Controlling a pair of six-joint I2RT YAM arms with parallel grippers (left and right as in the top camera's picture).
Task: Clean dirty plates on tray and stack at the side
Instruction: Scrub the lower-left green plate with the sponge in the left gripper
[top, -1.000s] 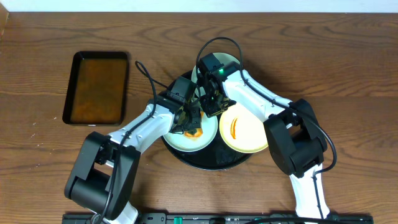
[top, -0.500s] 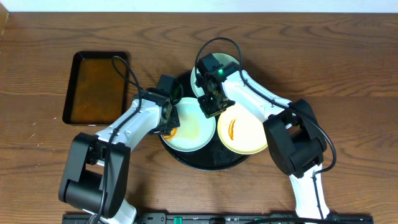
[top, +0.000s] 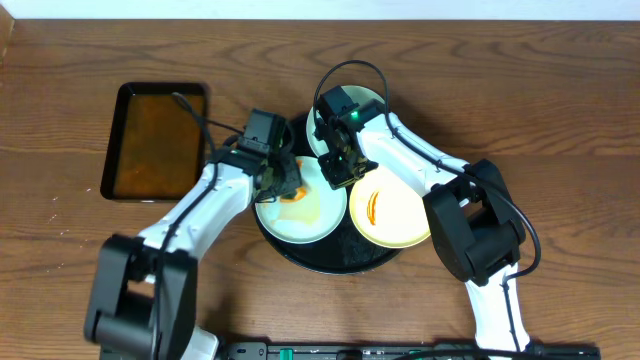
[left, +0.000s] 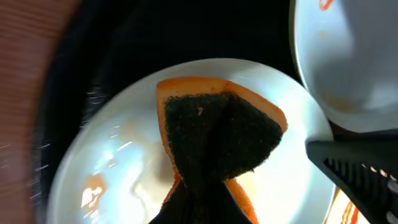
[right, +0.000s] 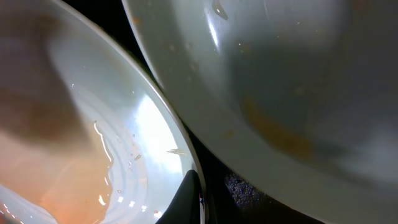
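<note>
The round black tray (top: 300, 252) holds three plates. A pale mint plate (top: 310, 215) lies front left with a faint orange smear; it also shows in the left wrist view (left: 106, 162) and the right wrist view (right: 87, 124). My left gripper (top: 284, 184) is shut on an orange sponge (left: 217, 134) with a dark scrub face and holds it just above that plate's back left part. My right gripper (top: 340, 172) is shut on that plate's rim (right: 186, 155). A second mint plate (top: 368, 100) lies behind, mostly under the right arm. A pale yellow plate (top: 392, 212) with an orange streak lies front right.
A smaller rectangular black tray (top: 155, 140) with a brownish inside lies on the wooden table to the left. The two arms meet over the round tray. Bare wood surrounds both trays.
My left gripper swept the sponge from the mint plate's middle to its left side, then toward its back edge. The orange smear has thinned. The right gripper has stayed on the rim.
</note>
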